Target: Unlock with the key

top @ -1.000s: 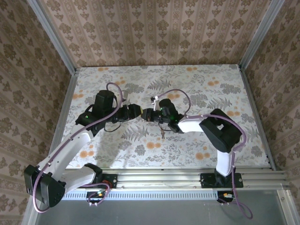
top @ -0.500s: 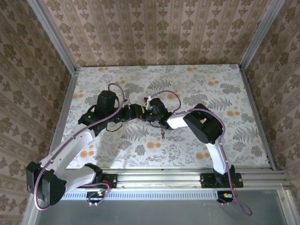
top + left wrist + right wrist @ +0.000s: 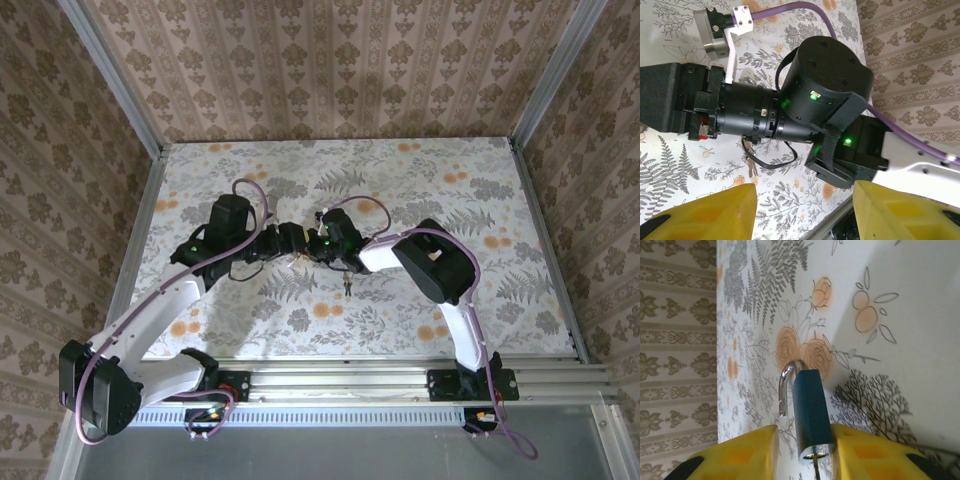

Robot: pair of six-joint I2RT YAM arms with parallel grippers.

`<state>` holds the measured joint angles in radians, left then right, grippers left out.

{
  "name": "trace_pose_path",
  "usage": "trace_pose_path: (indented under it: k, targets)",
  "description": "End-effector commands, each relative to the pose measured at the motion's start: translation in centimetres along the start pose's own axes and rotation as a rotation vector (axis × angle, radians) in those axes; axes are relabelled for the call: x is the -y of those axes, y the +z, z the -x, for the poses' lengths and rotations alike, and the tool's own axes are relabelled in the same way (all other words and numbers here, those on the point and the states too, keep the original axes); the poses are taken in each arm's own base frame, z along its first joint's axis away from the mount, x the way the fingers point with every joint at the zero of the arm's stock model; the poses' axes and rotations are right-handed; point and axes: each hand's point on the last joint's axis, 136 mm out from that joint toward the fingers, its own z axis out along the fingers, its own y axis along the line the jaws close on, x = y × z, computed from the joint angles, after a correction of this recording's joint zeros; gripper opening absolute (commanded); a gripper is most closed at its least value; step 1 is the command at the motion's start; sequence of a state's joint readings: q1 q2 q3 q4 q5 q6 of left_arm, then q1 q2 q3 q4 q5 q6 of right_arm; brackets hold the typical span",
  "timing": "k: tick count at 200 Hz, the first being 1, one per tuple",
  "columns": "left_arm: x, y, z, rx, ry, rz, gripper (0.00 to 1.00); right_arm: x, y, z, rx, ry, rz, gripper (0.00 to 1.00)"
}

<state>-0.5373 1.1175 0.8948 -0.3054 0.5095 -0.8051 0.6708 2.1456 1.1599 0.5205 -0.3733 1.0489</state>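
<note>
In the right wrist view a blue padlock (image 3: 810, 407) stands between my right gripper's (image 3: 804, 440) yellow fingers. Its silver shackle (image 3: 784, 390) is swung out of the body. A key (image 3: 816, 469) sits in the keyhole at the lock's near end. The right finger (image 3: 860, 450) touches the lock, and a gap shows beside the left finger (image 3: 747, 452), so these jaws are open. My left gripper (image 3: 804, 200) is open over bare table, with nothing between its fingers. From above, both grippers (image 3: 287, 238) (image 3: 314, 246) meet at mid-table.
Spare keys (image 3: 347, 284) lie on the table near the right wrist, also seen behind a black cable (image 3: 772, 162) as keys (image 3: 750, 159). The right arm's black wrist motors (image 3: 825, 85) sit just ahead of the left fingers. Patterned walls (image 3: 340, 60) enclose the floral table (image 3: 450, 190).
The right arm slid left and lowered its gripper. The left arm edged slightly right. The right jaws have parted.
</note>
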Motion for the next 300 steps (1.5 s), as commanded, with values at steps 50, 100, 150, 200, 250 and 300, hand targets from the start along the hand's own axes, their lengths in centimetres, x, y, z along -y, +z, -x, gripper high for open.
trace_pose_path:
  k: [50, 100, 150, 200, 250, 300]
  targets:
    - [-1.1, -0.1, 0.1, 0.030, -0.008, 0.042, 0.59, 0.7, -7.0, -0.2, 0.018, -0.198, -0.227, 0.38]
    - [-3.5, -0.2, -0.7, 0.038, -0.050, 0.115, 0.61, 0.7, -13.3, -1.5, 0.019, -0.310, -0.330, 0.37]
    - [-7.0, 0.2, -3.3, -0.025, -0.093, 0.256, 0.60, 2.1, -19.1, -2.5, 0.050, -0.325, -0.464, 0.36]
    - [-8.2, 1.7, -5.3, -0.084, -0.080, 0.321, 0.59, 4.4, -20.0, -3.6, 0.019, -0.270, -0.568, 0.33]
    - [-8.5, 2.5, -5.8, -0.118, -0.072, 0.342, 0.59, 5.4, -18.3, -4.4, -0.029, -0.283, -0.659, 0.34]
    - [-8.6, 2.6, -6.0, -0.123, -0.075, 0.340, 0.59, 5.9, -16.0, -5.0, -0.080, -0.310, -0.710, 0.35]
